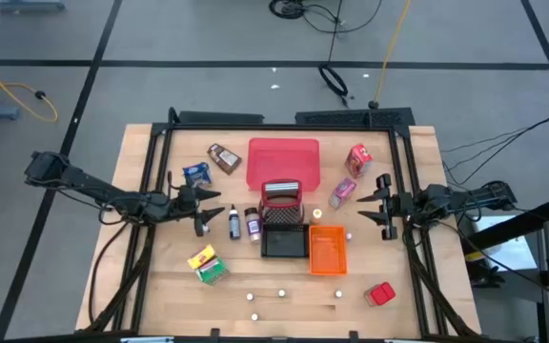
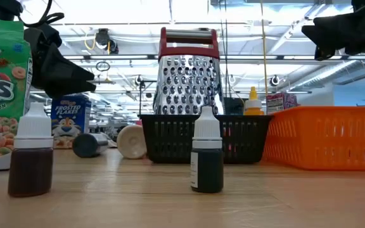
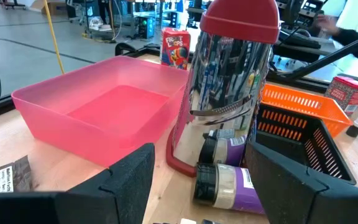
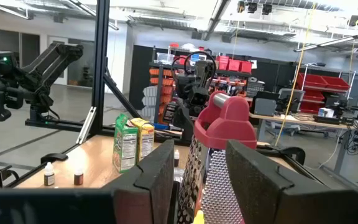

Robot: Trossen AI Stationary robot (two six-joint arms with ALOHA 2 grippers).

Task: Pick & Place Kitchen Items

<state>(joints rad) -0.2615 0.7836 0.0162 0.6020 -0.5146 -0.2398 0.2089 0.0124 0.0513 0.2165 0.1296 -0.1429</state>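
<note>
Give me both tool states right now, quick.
Left tool: open, holding nothing, beside the purple bottle.
Right tool: open, holding nothing, near the pink pouch.

High view looks straight down on the whole worktop [image 1: 160, 276]. Low view sits at worktop level, close before the grater [image 2: 189, 82]. Both wrist views face that grater from opposite sides.

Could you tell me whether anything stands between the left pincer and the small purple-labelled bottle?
A dark dropper bottle does. The left pincer is open and faces the small purple-labelled bottle with the dropper bottle in between; the red-handled metal grater stands beyond them.
</note>
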